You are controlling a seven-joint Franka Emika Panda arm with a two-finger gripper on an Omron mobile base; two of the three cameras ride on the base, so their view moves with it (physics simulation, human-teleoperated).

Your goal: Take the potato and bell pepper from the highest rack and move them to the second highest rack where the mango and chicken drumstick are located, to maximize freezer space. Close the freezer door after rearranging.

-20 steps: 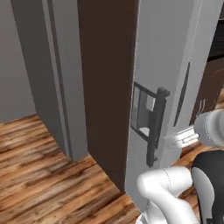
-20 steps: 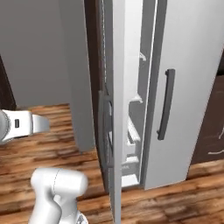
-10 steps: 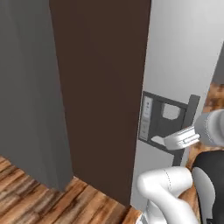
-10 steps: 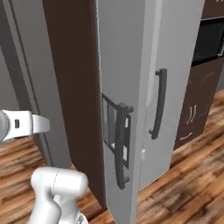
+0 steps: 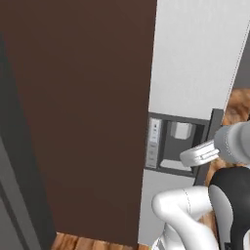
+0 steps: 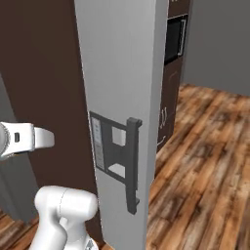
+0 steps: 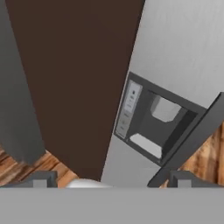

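Note:
The freezer door (image 5: 195, 73) (image 6: 122, 63) (image 7: 188, 52) faces me with its pale outer side, which carries a dark dispenser panel (image 5: 173, 146) (image 6: 110, 149) (image 7: 153, 124) and a dark grey vertical bar handle (image 5: 210, 141) (image 6: 132, 166) (image 7: 192, 135). My gripper (image 5: 195, 155) (image 6: 46, 139) (image 7: 111, 181) hangs in the air a short way in front of the dispenser, open, with nothing between its fingers. The freezer's inside, its racks, the potato, bell pepper, mango and chicken drumstick are all hidden behind the door.
A dark brown cabinet panel (image 5: 83, 122) (image 6: 39, 63) (image 7: 74, 65) stands left of the door. A grey wall panel (image 5: 14, 171) (image 7: 15, 87) lies further left. Wooden floor (image 6: 205, 166) stretches to the right, past a built-in oven (image 6: 175, 36).
The whole picture has shifted: the base has swung around the door, so its inner bins have gone from sight and the outer face with the dispenser looms closer. The arm holds its pose.

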